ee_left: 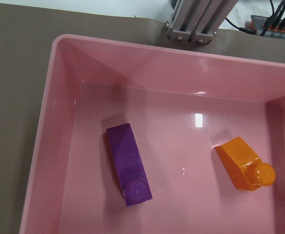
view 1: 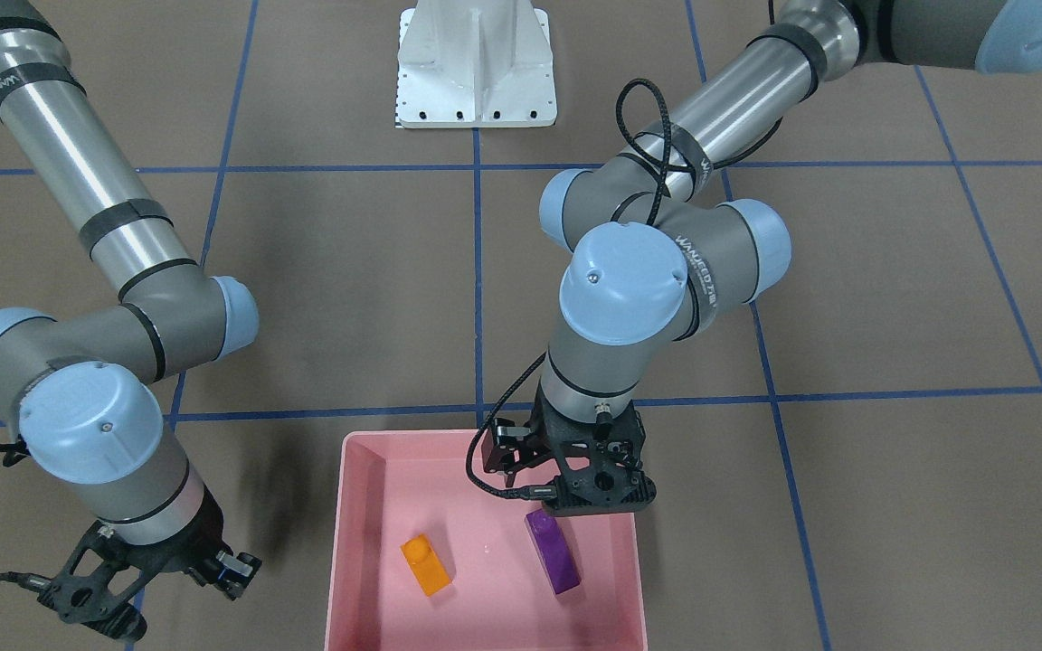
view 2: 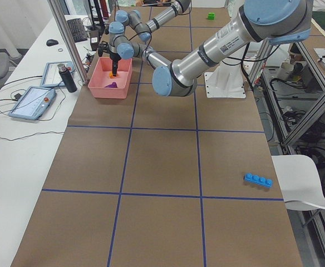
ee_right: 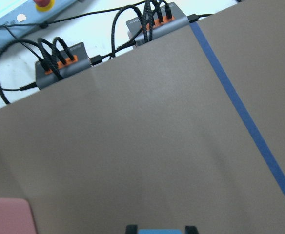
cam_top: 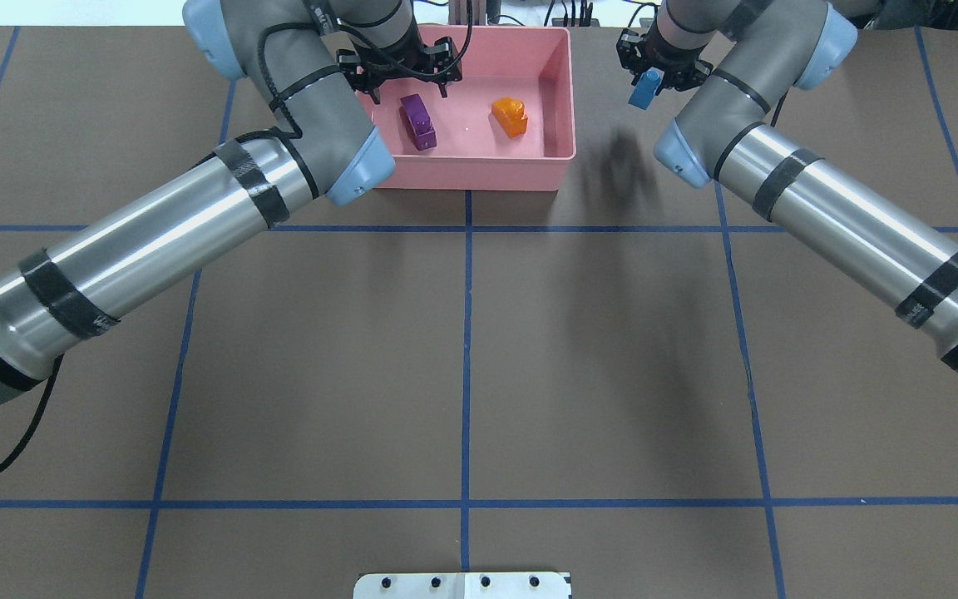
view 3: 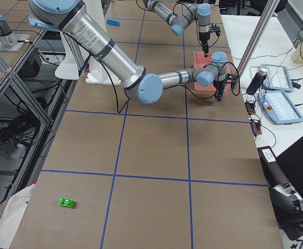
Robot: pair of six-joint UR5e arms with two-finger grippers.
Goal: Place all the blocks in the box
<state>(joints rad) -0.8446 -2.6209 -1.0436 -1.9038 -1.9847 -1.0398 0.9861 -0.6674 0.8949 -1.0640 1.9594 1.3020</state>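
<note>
The pink box [cam_top: 479, 170] stands at the table's far edge, its rim [view 1: 338, 542] also visible from the front. An orange block [cam_top: 510, 116] and a purple block [cam_top: 417, 121] lie inside it, apart; the left wrist view shows the purple block [ee_left: 129, 163] and the orange block [ee_left: 242, 163] lying free. My left gripper [cam_top: 407, 79] hangs open above the purple block. My right gripper [cam_top: 648, 76] is right of the box, shut on a small blue cube [cam_top: 644, 88]. A long blue block [view 2: 257, 179] and a green block [view 3: 67, 202] lie far off on the table.
The white pedestal base [view 1: 476, 68] stands at the robot's side of the table. Cable hubs [ee_right: 59, 68] and tablets [view 2: 33, 102] lie on the white surface beyond the box. Blue tape lines cross the brown tabletop [cam_top: 462, 358].
</note>
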